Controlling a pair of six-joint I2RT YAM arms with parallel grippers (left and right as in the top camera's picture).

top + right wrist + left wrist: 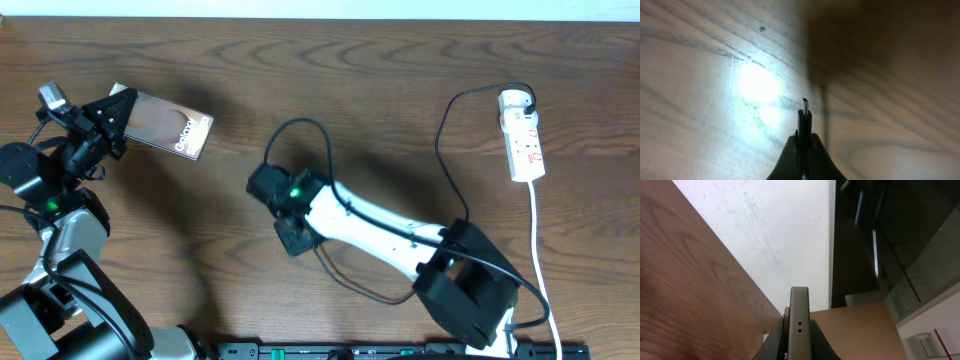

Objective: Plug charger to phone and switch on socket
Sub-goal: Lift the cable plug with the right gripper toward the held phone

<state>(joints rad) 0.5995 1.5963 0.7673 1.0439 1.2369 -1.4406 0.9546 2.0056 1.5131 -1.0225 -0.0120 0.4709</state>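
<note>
The phone [168, 125] lies tilted at the far left, its "Galaxy" face up, and my left gripper [113, 112] is shut on its left end. In the left wrist view the phone's thin edge [799, 315], with two small holes, stands between the fingers of the left gripper [799, 332]. My right gripper [260, 183] sits mid-table, shut on the charger's plug tip [804, 107], which sticks out ahead of the right gripper [804, 142] just above the wood. The charger's black cable [300, 122] loops behind it. The white socket [522, 135] lies at the far right.
The socket's white cord [536, 240] runs down toward the front edge. More black cable [441, 150] curves from the socket's top end toward the right arm [380, 225]. A dark rail [400, 351] lines the front edge.
</note>
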